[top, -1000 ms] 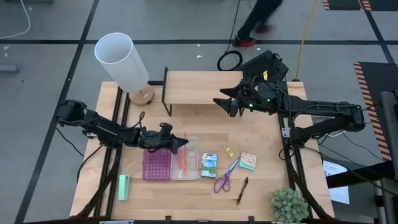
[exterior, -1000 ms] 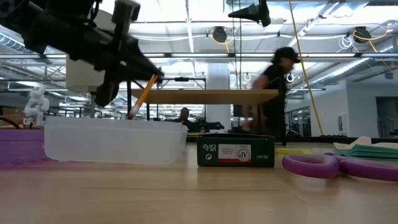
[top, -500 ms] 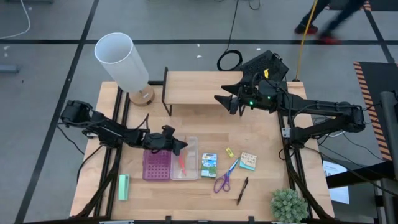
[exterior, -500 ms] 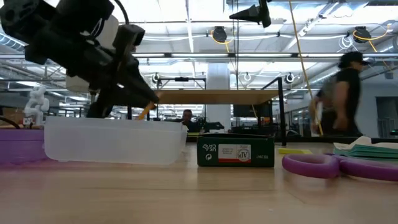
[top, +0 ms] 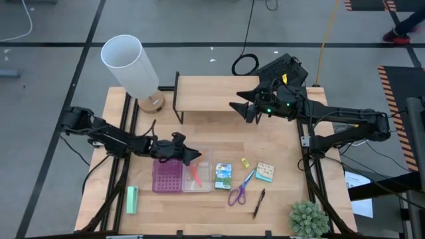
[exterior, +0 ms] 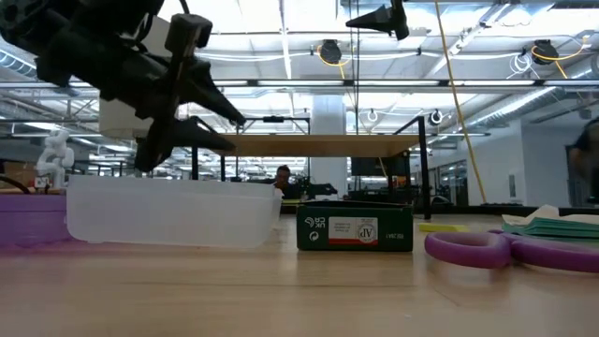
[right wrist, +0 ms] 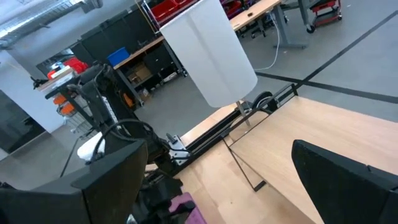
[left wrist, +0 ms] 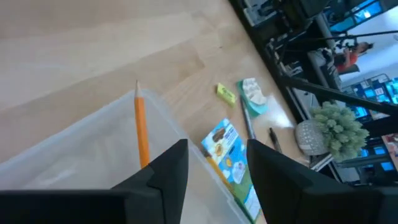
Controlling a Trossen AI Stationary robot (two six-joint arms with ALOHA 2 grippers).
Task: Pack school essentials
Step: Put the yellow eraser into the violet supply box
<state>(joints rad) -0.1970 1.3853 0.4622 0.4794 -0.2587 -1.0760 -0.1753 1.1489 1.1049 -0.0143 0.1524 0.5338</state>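
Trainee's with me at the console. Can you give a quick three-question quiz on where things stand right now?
1. True or false: the left hand is shut on the orange pencil.
2. Which item lies nearest the clear half of the case? A) black pen B) green-blue packet C) teal-beige pad
3. Short answer: what structure is the right hand hovering at?

Key: 1. False: it is open, and the pencil lies in the clear half. 2. B. 3. The raised wooden shelf.
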